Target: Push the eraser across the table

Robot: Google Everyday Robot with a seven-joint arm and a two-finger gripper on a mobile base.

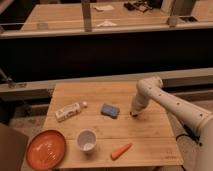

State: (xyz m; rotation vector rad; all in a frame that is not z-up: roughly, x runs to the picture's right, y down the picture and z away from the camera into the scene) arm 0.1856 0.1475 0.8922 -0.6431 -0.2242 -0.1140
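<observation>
The eraser (109, 110) is a small blue block lying near the middle of the wooden table (150, 135). My gripper (134, 113) hangs at the end of the white arm, its tip down at the table surface just to the right of the eraser, a small gap apart from it.
A white bottle (68, 111) lies on its side to the left of the eraser. A white cup (87, 140) stands in front, an orange plate (46, 149) at the front left corner, and a carrot (121, 150) near the front edge. A dark railing and a counter lie behind.
</observation>
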